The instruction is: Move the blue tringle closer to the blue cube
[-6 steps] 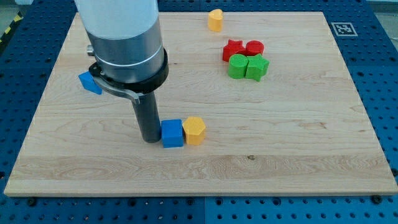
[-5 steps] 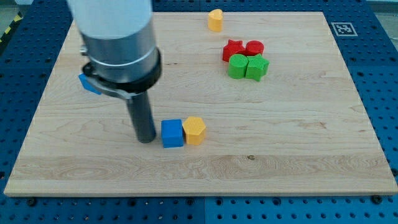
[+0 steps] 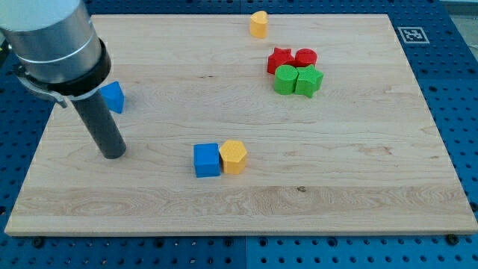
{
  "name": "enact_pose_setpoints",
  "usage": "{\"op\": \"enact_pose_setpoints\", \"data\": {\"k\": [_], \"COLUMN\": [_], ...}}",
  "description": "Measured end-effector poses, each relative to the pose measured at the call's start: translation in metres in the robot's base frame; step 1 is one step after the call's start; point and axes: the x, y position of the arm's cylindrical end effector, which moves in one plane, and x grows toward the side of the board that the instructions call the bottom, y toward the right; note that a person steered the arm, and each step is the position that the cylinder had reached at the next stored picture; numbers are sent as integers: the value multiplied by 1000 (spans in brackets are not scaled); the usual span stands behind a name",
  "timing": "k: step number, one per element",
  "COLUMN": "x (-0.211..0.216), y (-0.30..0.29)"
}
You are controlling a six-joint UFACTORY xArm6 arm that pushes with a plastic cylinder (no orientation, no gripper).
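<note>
My tip [image 3: 113, 154] sits on the tabletop [image 3: 336, 172], near the blue triangle [image 3: 113, 96] and well left of the blue cube [image 3: 207, 160]. No claw shows here, only a rod.

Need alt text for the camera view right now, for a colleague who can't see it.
My tip rests on the wooden board just below the blue triangle, well left of the blue cube, which touches an orange block. Two red and two green blocks cluster upper right; another orange block sits near the top edge.
</note>
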Motion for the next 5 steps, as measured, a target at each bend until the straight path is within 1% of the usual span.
{"op": "enact_pose_setpoints", "data": {"k": [1, 4, 5], "x": [-16, -102, -120], "y": [-23, -86, -80]}}
